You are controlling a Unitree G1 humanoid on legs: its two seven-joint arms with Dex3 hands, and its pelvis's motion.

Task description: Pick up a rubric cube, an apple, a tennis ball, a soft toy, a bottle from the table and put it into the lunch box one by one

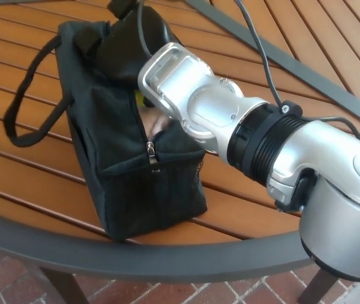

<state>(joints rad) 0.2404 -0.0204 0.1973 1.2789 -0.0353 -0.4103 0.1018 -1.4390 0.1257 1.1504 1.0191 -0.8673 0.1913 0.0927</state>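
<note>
My right arm (274,145) was brushed silver, built of rounded housings, with a ribbed black collar (262,142) between wrist and forearm. A thin black cable (255,44) ran along it to my matte black right hand (132,47).

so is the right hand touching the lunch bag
Touching. The head view shows the right hand pushed down into the open top of the black lunch bag, pressed against its fabric with no gap.
</note>
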